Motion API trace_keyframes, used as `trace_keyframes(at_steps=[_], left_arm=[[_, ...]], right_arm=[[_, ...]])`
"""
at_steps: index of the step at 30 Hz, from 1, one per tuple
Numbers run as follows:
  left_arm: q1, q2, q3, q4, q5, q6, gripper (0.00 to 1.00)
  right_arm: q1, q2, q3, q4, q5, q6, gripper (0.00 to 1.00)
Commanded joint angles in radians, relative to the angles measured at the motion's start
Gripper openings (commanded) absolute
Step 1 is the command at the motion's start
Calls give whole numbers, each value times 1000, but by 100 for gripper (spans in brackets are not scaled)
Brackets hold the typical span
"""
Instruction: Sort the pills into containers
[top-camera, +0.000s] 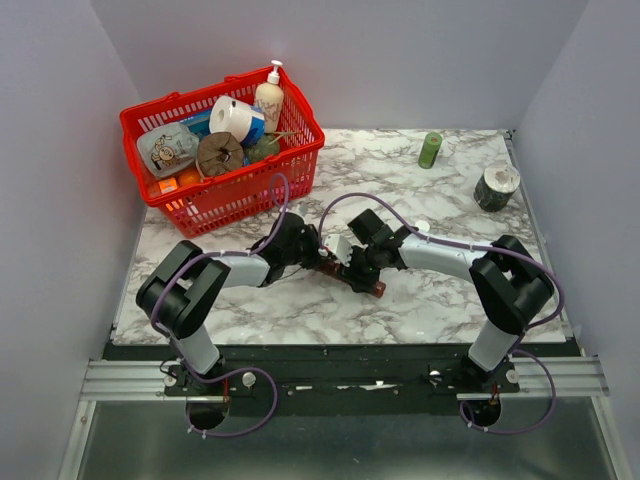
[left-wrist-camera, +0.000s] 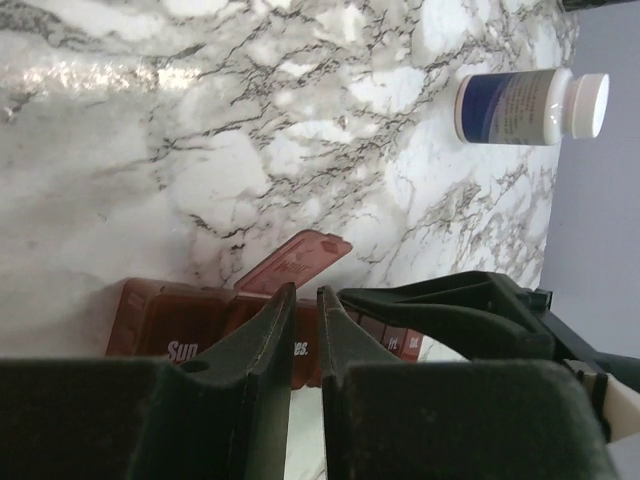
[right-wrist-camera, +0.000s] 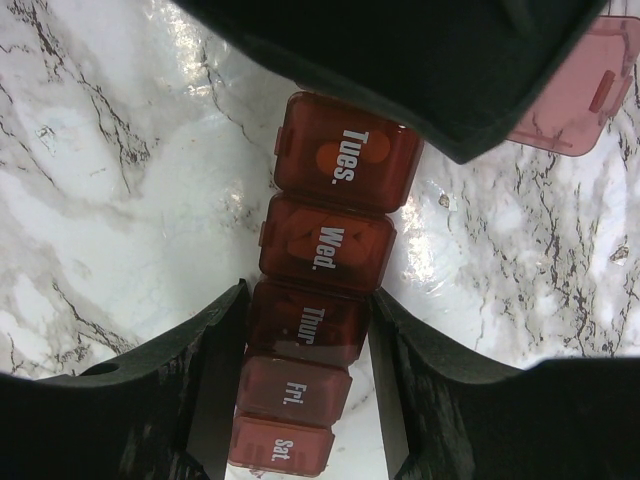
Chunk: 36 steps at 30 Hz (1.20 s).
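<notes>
White and grey marble covers the table (top-camera: 440, 300), and pale walls stand around it. We see a red basket (top-camera: 232, 200) full of stuff at the far left. A green bottle (top-camera: 430, 150) stands at the far right, and a grey roll (top-camera: 496, 187) sits near it.

We find the pill box (top-camera: 373, 288) in the middle of the table, lying flat on the marble. It is a dark red strip of little boxes in a row. Both arms reach in and meet over it.

The right gripper (right-wrist-camera: 308, 300) has one finger on each side of the strip, at the box marked Thur. The fingers press against its two sides, so it is clamped on the pill box. The lids marked Tues, Wed, Thur, Fri and Sat are down. We see orange shapes (right-wrist-camera: 335, 160) through the Tues and Wed lids.

The left gripper (left-wrist-camera: 305, 292) is at the other end of the strip, by the box marked Sun. Its fingers are almost together, with only a thin gap. We cannot tell if they pinch anything. One lid (left-wrist-camera: 295, 262) next to them stands up open.

In the left wrist view we also see a white bottle (left-wrist-camera: 530, 105) with a blue label, standing upright well apart from the pill box.
</notes>
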<state>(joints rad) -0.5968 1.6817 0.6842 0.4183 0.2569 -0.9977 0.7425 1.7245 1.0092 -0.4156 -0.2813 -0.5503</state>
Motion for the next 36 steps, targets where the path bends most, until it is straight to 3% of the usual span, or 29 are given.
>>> trace_keyframes(at_steps=[1,18,28,36], left_arm=[[6,0,38,4,-25,8,22],[25,78,101,-30,-9,45,22],[54,-103,95,-108,-4,109,24],[92,-303,5,-223,-59,205,36]], right_arm=[[14,29,17,-28,-4,-8,57],[14,33,16,-31,-4,-13,57],[14,32,16,-40,-24,-46,58],[17,3,-7,-78,-78,-180,58]])
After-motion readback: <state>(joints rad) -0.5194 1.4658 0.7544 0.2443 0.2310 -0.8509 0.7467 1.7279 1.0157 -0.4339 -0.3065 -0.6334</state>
